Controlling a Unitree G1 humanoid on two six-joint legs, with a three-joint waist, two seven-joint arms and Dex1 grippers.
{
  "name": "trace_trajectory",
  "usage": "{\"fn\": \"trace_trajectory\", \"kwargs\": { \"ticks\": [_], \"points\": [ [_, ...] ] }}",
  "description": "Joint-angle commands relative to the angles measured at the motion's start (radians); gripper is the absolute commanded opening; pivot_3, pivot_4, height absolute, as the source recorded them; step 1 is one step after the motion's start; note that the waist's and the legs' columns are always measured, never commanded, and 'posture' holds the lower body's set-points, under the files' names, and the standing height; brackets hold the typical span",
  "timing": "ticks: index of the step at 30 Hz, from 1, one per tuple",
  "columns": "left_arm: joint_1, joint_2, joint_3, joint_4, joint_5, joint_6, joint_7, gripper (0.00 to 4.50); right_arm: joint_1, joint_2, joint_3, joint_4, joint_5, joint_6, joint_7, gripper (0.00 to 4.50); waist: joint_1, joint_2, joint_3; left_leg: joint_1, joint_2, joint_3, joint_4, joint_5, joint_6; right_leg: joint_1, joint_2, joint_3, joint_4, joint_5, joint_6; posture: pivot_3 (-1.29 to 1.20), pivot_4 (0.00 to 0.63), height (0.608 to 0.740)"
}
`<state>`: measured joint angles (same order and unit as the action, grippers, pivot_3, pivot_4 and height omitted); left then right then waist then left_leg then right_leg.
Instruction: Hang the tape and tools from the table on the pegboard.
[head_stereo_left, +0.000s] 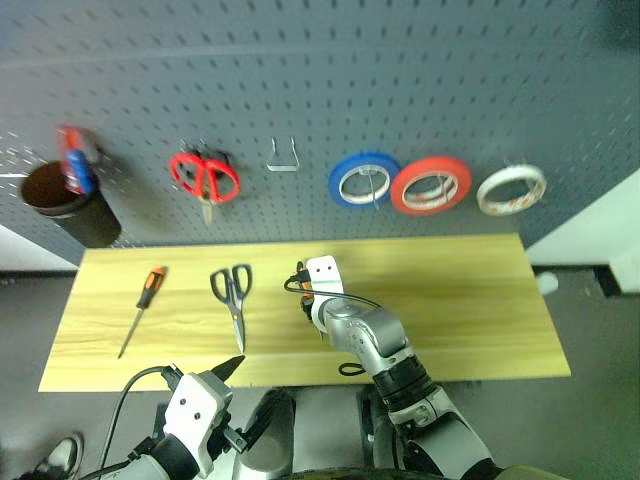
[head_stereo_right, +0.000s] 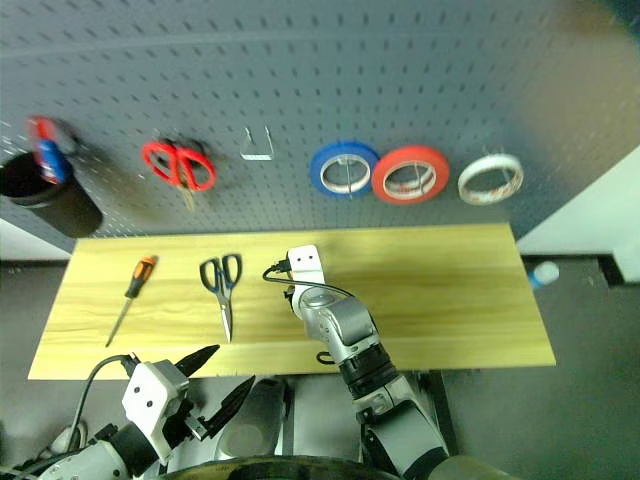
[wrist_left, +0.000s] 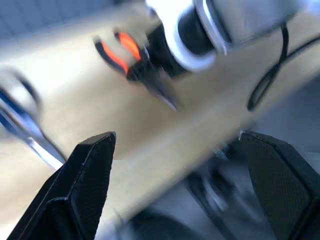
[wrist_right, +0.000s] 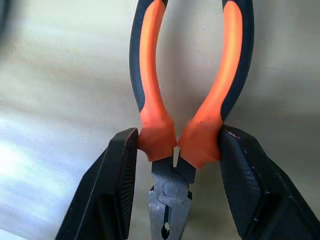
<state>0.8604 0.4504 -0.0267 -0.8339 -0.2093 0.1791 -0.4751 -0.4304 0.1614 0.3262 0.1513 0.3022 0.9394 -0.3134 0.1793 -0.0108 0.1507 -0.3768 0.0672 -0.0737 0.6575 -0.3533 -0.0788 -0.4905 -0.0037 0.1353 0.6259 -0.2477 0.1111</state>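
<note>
On the light wood table (head_stereo_left: 450, 300) my right gripper (wrist_right: 177, 139) is shut on the orange-and-black pliers (wrist_right: 187, 100), its fingers pressing both handles just above the pivot. The pliers lie flat on the wood, handles pointing toward the pegboard (head_stereo_left: 400, 80). To their left lie the dark-handled scissors (head_stereo_left: 233, 296) and the slim screwdriver (head_stereo_left: 143, 308). The red tape (head_stereo_left: 431, 185) hangs on the pegboard. My left gripper (head_stereo_left: 245, 395) is open and holds nothing, just off the table's front edge.
On the pegboard hang red-handled scissors (head_stereo_left: 205, 178), a bare wire hook (head_stereo_left: 283, 157), a blue roll (head_stereo_left: 363, 180) and a white roll (head_stereo_left: 511, 189). A dark cup (head_stereo_left: 70, 205) with pens sits at the board's left end.
</note>
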Motion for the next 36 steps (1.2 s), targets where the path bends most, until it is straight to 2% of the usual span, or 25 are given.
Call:
{"fn": "trace_trajectory", "kwargs": {
  "ticks": [1,4,8,11,17,24,28,31,36],
  "points": [
    [-0.003,-0.001,-0.007,-0.001,-0.007,-0.014,-0.007,4.14,-0.029,0.166,0.015,-0.053,0.029,0.014,0.043,2.05,0.002,-0.002,-0.013,0.002,-0.001,0.002,-0.010,0.000,0.000,0.000,-0.002,-0.001,-0.002,0.001,-0.001,0.49,0.000,0.720],
    [-0.023,-0.001,-0.006,0.014,-0.008,-0.015,-0.013,4.14,-0.015,0.142,0.024,-0.096,0.039,0.041,0.067,2.05,0.000,-0.002,-0.021,0.002,-0.001,0.004,-0.009,0.002,-0.004,0.004,-0.006,-0.003,-0.007,0.007,-0.007,0.48,0.000,0.720],
    [-0.053,0.001,-0.006,0.035,-0.011,-0.015,-0.024,4.14,-0.003,0.121,0.029,-0.139,0.042,0.064,0.088,2.05,-0.007,-0.007,-0.031,0.010,-0.002,0.003,-0.004,0.008,-0.013,0.018,-0.006,-0.003,-0.014,0.017,-0.007,0.47,0.000,0.720],
    [-0.075,0.003,-0.004,0.048,-0.014,-0.016,-0.034,4.14,0.007,0.097,0.036,-0.163,0.039,0.066,0.113,2.05,-0.009,-0.011,-0.041,0.023,-0.001,0.003,-0.003,0.007,-0.013,0.030,-0.006,-0.003,-0.014,0.018,-0.007,0.47,0.000,0.720],
    [-0.132,0.006,0.009,0.086,-0.026,-0.038,-0.063,4.14,0.055,-0.009,0.033,-0.276,0.043,0.077,0.207,2.05,-0.005,-0.009,-0.054,0.023,-0.002,0.002,-0.003,0.008,-0.013,0.030,-0.006,-0.004,-0.012,0.018,-0.007,0.45,0.000,0.720],
    [-0.231,0.001,0.001,0.151,-0.031,-0.059,-0.084,4.14,0.095,-0.070,0.014,-0.325,-0.004,0.045,0.250,2.05,-0.004,-0.007,-0.076,0.024,-0.002,0.001,-0.003,0.008,-0.014,0.031,-0.006,-0.004,-0.011,0.018,-0.007,0.42,0.000,0.720],
    [-0.263,-0.001,0.004,0.177,-0.034,-0.063,-0.094,4.14,0.092,-0.072,0.002,-0.322,-0.026,0.029,0.268,2.05,-0.007,-0.006,-0.079,0.029,-0.002,0.001,-0.003,0.008,-0.014,0.035,-0.006,-0.004,-0.007,0.018,-0.007,0.41,0.000,0.720],
    [-0.275,-0.004,-0.001,0.190,-0.031,-0.071,-0.098,4.14,0.087,-0.077,-0.015,-0.325,-0.041,0.015,0.280,2.05,-0.007,-0.005,-0.079,0.039,-0.002,0.001,-0.005,0.008,-0.014,0.045,-0.006,-0.004,-0.009,0.017,-0.007,0.40,0.000,0.720],
    [-0.301,-0.009,-0.004,0.215,-0.032,-0.087,-0.105,4.14,0.086,-0.083,-0.026,-0.335,-0.062,-0.003,0.304,2.05,-0.007,-0.005,-0.083,0.040,-0.002,0.001,-0.004,0.008,-0.014,0.047,-0.006,-0.004,-0.010,0.017,-0.006,0.40,0.000,0.720]
  ]
}}
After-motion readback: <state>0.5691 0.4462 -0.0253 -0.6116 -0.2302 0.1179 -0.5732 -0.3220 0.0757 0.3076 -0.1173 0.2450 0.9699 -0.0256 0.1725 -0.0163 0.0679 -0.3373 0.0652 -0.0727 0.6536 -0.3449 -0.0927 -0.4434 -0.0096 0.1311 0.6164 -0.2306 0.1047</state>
